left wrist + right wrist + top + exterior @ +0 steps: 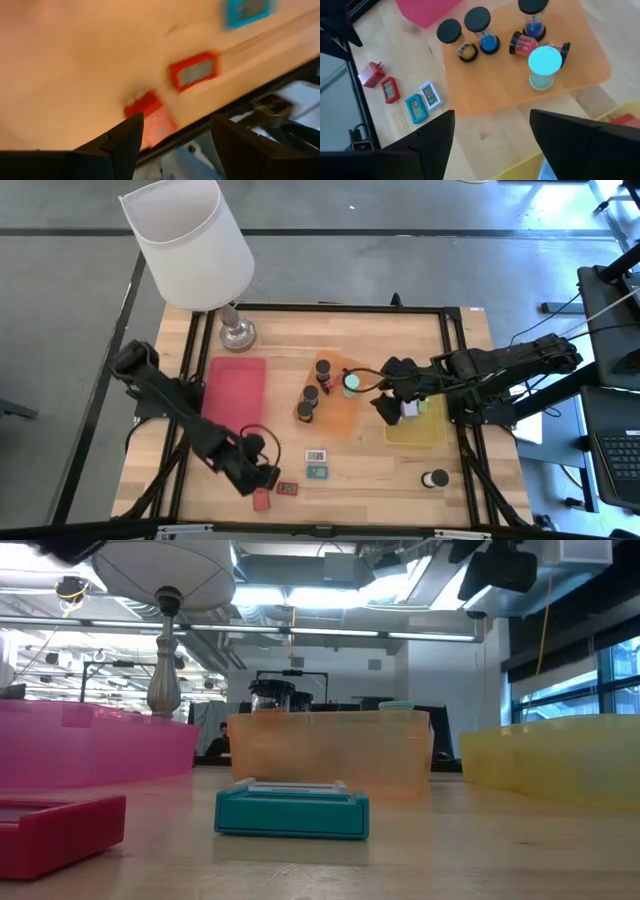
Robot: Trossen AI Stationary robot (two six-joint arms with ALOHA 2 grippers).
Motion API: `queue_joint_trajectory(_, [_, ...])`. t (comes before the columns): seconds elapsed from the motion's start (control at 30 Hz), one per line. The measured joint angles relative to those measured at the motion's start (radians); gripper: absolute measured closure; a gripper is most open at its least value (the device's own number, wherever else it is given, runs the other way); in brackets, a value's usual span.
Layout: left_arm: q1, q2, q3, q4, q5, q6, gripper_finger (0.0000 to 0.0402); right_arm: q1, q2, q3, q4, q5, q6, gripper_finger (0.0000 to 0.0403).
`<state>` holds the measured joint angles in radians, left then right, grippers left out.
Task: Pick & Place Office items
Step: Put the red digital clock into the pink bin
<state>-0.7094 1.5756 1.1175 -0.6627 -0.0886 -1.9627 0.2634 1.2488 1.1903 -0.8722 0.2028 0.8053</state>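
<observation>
You have black-capped bottles and a teal-capped one in the orange tray; flat white, teal, red rectangles and a red block on the table's near edge.

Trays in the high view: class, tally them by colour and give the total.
Pink tray: 1
Orange tray: 1
Yellow tray: 1
Total: 3

Table was evenly and brightly lit from overhead, shadows soft and short, ceiling lights glared in the low view, left wrist view was heavily motion-blurred, red block smeared, right wrist view mildly soft, its dark fingers blurred.
</observation>
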Motion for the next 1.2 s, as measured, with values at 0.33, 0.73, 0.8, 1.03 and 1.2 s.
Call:
queue_joint_trajectory(0.33, [-0.054, 0.150, 0.000, 0.151, 0.121, -0.215, 0.0173, -0.018, 0.000, 0.002, 0.000, -0.001, -0.079, 0.0142])
queue_joint_trajectory(0.73, [-0.058, 0.190, 0.000, 0.176, 0.132, -0.302, 0.0173, -0.027, 0.000, 0.002, 0.000, -0.008, -0.107, 0.0142])
queue_joint_trajectory(0.8, [-0.056, 0.190, 0.000, 0.177, 0.117, -0.284, 0.0173, -0.027, 0.000, 0.002, 0.000, -0.008, -0.108, 0.0142])
queue_joint_trajectory(1.03, [-0.025, 0.190, 0.000, 0.373, -0.096, 0.181, 0.0173, -0.027, 0.000, 0.002, 0.000, -0.008, -0.137, 0.0142])
queue_joint_trajectory(1.2, [-0.014, 0.190, 0.000, 0.469, -0.201, 0.731, 0.0174, -0.027, 0.000, 0.002, 0.001, -0.008, -0.142, 0.0142])
